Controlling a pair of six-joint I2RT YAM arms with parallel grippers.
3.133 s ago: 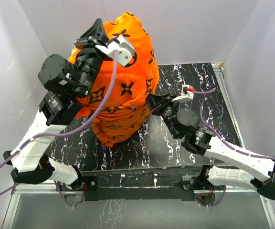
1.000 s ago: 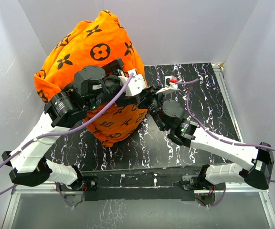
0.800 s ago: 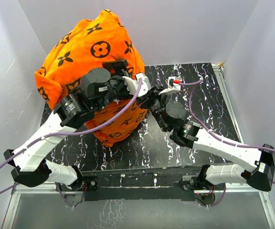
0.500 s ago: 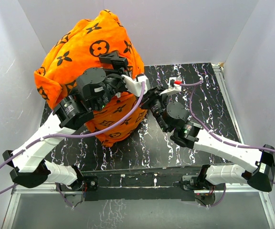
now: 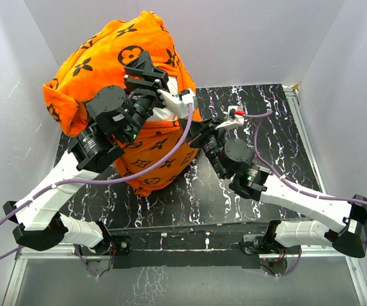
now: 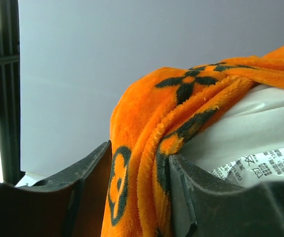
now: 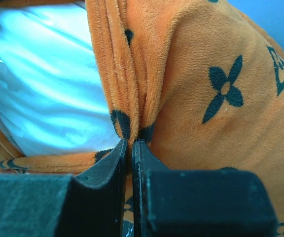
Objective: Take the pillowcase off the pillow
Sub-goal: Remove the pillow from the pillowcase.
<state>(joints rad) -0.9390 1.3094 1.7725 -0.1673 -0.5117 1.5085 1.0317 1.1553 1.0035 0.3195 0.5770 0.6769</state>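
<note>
**Orange plush pinched once as white pillow shows at the opening**

Black-marbled table (image 5: 260,127) in the foreground. From its near edge the right arm reaches in low, and the right gripper (image 7: 131,148) has its jaws pressed almost together on a narrow fold of the pillowcase (image 5: 116,54). The fold is part of the hem: in the right wrist view, the bare pillow (image 7: 43,84) lies just left of it and printed plush lies to the right.

Higher and farther back, the left gripper (image 6: 139,163) is part open around a thicker roll of the same hem, the fabric filling the gap between its jaws. White pillow and a care label (image 6: 253,165) sit just beside its right finger.

Behind both grippers, the covered pillow stands on end at the table's back-left. Its top leans toward the corner where the walls (image 5: 247,38) meet.

The long axis runs from the table up and away from the arms. The opening faces the grippers, on the bundle's right flank, so the closed end looks to be the far, high one. On that reading the cover must travel up and back along the axis, or the pillow must come out toward the right arm. The left gripper is the nearer to the top; the right, low on the hem, seems placed to anchor or spread the mouth.
</note>
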